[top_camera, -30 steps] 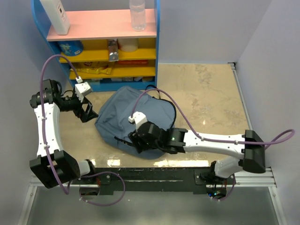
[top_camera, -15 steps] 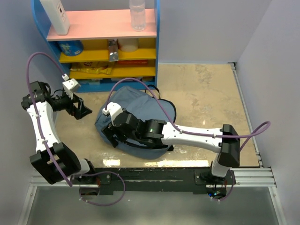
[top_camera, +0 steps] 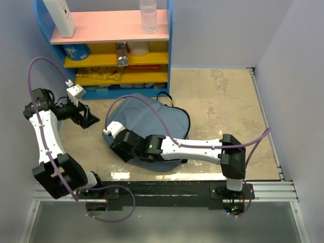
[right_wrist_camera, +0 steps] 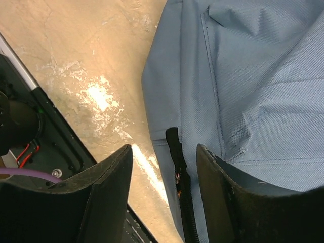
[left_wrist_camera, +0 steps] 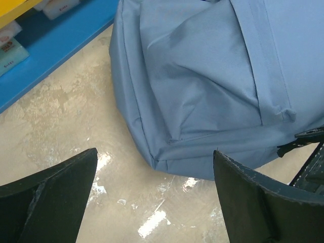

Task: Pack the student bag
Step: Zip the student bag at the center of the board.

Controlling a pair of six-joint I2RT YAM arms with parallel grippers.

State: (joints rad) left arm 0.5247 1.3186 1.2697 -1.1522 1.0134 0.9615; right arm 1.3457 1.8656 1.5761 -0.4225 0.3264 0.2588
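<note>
The bag (top_camera: 152, 119) is seen lying slumped on the desk (top_camera: 223, 101), just before the shelf (top_camera: 111, 30). It is judged soft, light and limp: loose fabric would bunch and sag if pinched, so hold is better taken at the black tab (right_wrist_camera: 176, 167) on its near-left edge, or along a seam. The right claw (right_wrist_camera: 164, 149) is spread partway astride that tab, with nothing clamped. The left claw (left_wrist_camera: 154, 152) is held wide and empty, apart from the bag's left side.
</note>
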